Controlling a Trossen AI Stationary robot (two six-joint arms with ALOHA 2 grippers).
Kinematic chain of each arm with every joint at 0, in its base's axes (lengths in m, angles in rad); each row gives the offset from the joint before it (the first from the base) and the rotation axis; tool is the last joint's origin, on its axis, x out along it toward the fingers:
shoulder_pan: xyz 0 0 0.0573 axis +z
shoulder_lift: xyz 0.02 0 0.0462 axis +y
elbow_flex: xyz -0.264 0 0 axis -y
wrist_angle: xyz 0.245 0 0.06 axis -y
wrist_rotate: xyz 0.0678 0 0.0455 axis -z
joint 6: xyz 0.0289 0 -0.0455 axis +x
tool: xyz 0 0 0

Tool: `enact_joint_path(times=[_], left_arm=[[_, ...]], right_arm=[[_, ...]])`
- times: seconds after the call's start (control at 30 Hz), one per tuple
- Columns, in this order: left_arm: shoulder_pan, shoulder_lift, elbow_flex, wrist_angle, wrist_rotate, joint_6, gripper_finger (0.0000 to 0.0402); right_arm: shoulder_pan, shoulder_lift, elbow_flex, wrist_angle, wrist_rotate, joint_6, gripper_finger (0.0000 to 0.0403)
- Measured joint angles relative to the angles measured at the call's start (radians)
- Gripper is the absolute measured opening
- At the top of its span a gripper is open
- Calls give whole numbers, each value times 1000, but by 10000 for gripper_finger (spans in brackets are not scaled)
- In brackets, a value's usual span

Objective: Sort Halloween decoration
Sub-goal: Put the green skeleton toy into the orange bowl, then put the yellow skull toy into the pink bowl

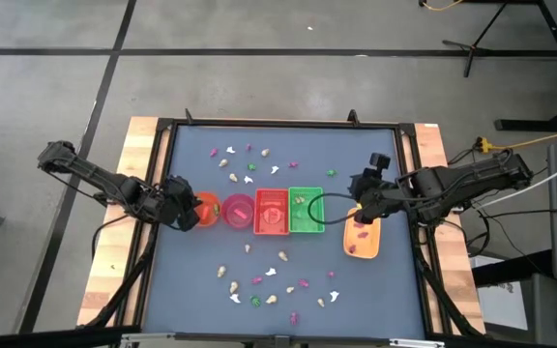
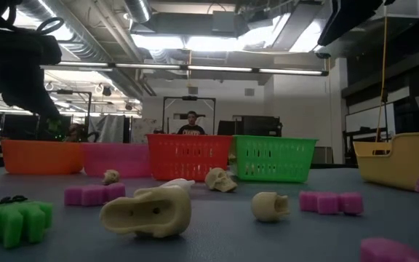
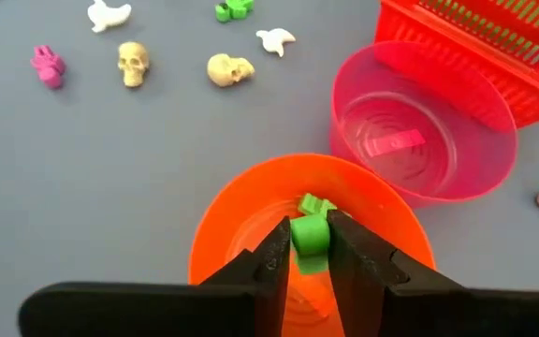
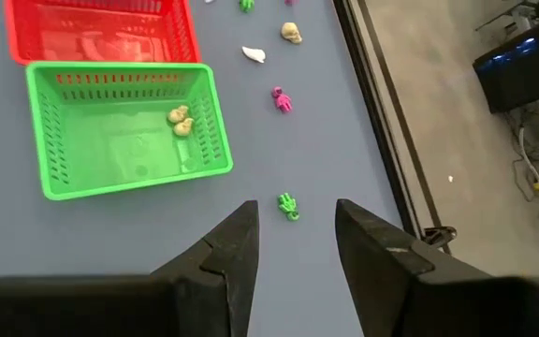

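Left gripper (image 3: 309, 245): directly over the round orange plastic bowl (image 3: 241, 215), its two dark fingers set narrow with a small green plastic trinket (image 3: 310, 234) between them; whether they are pinching it or have just let go cannot be told.
Green trinket: chunky and glossy, with a rounded block end towards the camera and a second green lobe showing just past the fingertips, above the bowl's floor.
Beyond the left gripper: a translucent round pink plastic bowl (image 3: 457, 140) touching the orange one, with a flat pink piece (image 3: 393, 144) on its bottom; then a red plastic lattice basket (image 3: 494, 47).
Loose trinkets off to one side of the left gripper: two cream-yellow skulls (image 3: 133, 62), a magenta-pink figure (image 3: 48, 65), two white ghost-like shapes (image 3: 109, 13) and a green piece at the frame edge, all well apart on the dark blue table mat (image 3: 110, 168).
Right gripper (image 4: 296, 245): hanging above the mat with fingers wide apart and nothing between them.
Ahead of the right gripper: a tiny green spindly figure (image 4: 288, 204) on the mat just past the fingertips; farther on a magenta-pink one (image 4: 282, 98), a white piece and a cream skull.
Green plastic lattice basket (image 4: 120, 131): near the right gripper, to one side, holding two cream-yellow skulls (image 4: 180, 120) in a corner.
Scatter: two loose bands of trinkets on either side of the row of containers.
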Motion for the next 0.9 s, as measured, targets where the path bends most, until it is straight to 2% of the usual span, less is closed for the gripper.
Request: enact_joint_path(times=[0.47, 0.63, 0.9], left_arm=[[0, 0, 0, -1, 12, 0, 148], [0, 0, 0, 3, 11, 0, 166], [0, 9, 0, 202, -16, 11, 169]], right_arm=[[0, 0, 0, 7, -94, -1, 143], [0, 0, 0, 8, -108, 0, 143], [0, 0, 0, 8, -109, 0, 143]])
